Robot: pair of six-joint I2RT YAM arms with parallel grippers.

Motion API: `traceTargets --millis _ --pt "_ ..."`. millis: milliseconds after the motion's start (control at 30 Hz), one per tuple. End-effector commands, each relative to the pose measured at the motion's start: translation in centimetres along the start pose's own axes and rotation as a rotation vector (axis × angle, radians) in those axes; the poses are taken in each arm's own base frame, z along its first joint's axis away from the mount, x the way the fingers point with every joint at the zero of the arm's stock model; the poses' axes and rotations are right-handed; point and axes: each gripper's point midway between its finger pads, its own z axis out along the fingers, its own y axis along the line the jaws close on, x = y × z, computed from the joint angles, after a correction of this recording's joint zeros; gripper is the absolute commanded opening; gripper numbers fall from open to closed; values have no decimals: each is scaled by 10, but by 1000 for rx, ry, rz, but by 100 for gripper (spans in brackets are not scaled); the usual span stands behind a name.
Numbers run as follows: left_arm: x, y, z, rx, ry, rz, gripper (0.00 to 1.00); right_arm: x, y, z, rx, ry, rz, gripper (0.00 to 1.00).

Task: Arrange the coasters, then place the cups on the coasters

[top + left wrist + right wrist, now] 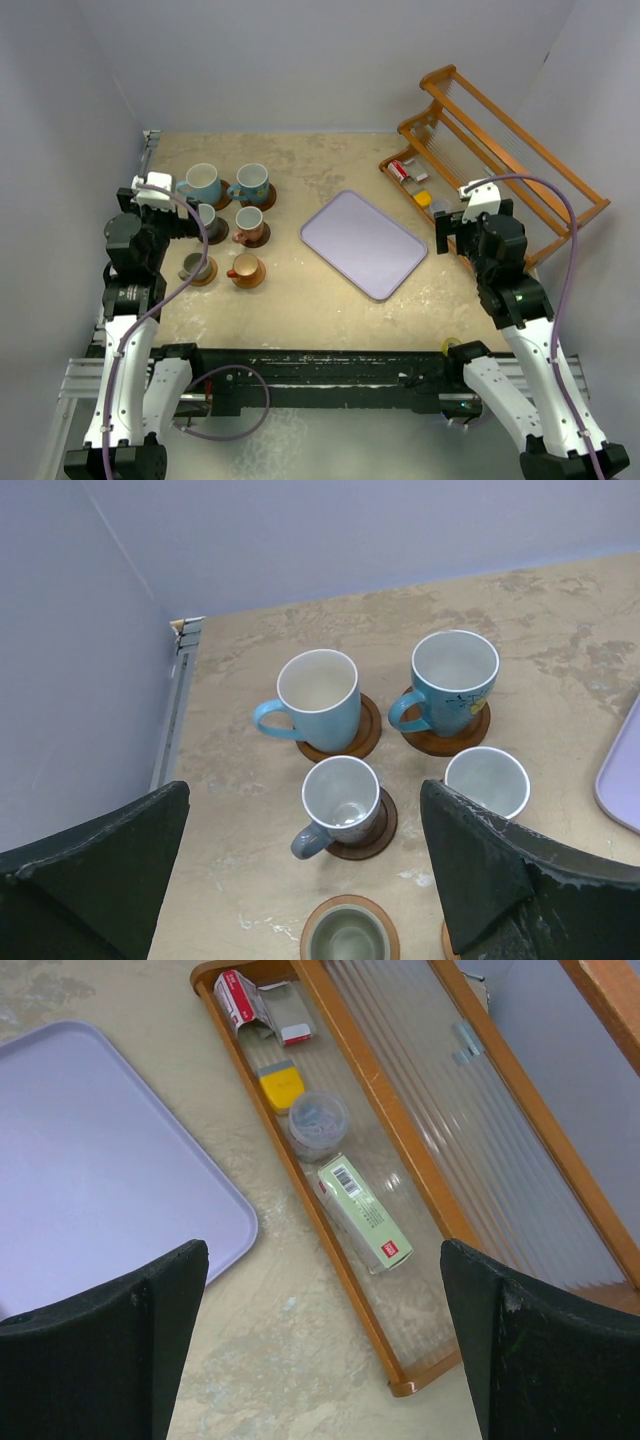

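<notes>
Six cups stand on brown coasters at the table's left, in two columns. At the back are two light blue cups [203, 183] [251, 183]. In the middle are a grey-blue cup [340, 798] and a pinkish-red cup [249, 225]. Nearest are a grey-olive cup [196, 267] and an orange cup [245, 268]. A dark coaster [378, 832] shows under the grey-blue cup. My left gripper [304, 786] hangs open above this group and holds nothing. It partly hides the grey-blue cup from above. My right gripper [323, 1246] is open and empty by the wooden rack on the right.
A lavender tray [364, 243] lies empty at mid-table. A wooden rack [500, 150] leans along the right wall, its lower shelf [350, 1260] holding small boxes and a round tub. Walls close the left and back sides.
</notes>
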Motion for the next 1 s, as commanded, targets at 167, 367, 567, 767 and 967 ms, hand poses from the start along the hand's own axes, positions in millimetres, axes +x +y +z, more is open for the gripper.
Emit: traceTargets --millis 167,367,567,767,967 --pt "-24 13 -12 -70 -73 -19 93 -12 -7 -1 24 -52 5 100" --pt "-29 20 -16 -117 -88 -63 93 -13 -8 -4 26 -64 5 100" --pt "-31 18 -20 -102 -82 -41 93 -13 -8 -6 24 -70 6 100" --pt "-28 17 -19 -94 -76 -24 93 -12 -8 -6 22 -69 1 100" --pt "-26 16 -18 -89 -73 -19 93 -12 -8 -6 23 -69 -1 100"
